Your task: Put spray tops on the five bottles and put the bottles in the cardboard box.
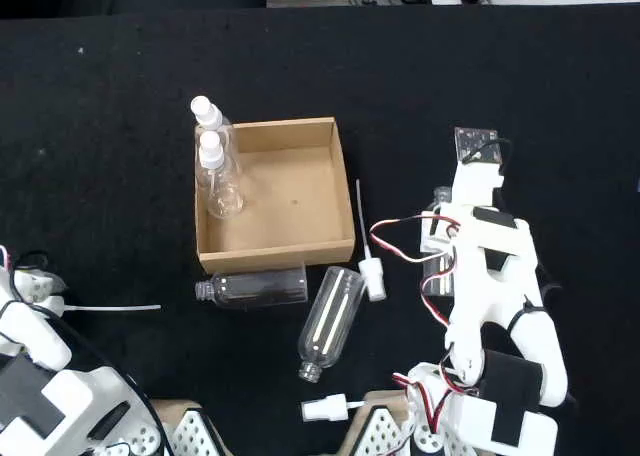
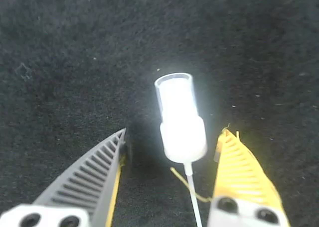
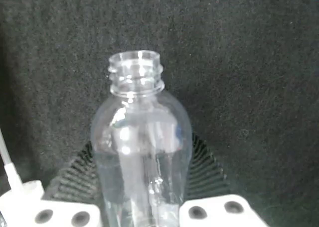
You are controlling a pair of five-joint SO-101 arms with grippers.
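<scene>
A white spray top (image 2: 182, 122) lies on the black mat between the spread fingers of my left gripper (image 2: 174, 133), which is open and not touching it. In the high view this left gripper (image 1: 38, 288) is at the near left, and the top's thin tube (image 1: 110, 307) trails right. My right gripper (image 3: 143, 140) is shut on a clear uncapped bottle (image 3: 142, 137), seen from above at the right (image 1: 440, 238). Two capped bottles (image 1: 215, 161) stand inside the cardboard box (image 1: 300, 248), against its left wall. Two uncapped bottles (image 1: 252, 288) (image 1: 332, 321) lie in front of the box.
A loose spray top (image 1: 372, 276) lies right of the box with its tube pointing away from me. Another spray top (image 1: 325, 408) lies at the near edge between the arm bases. The mat left of and behind the box is bare.
</scene>
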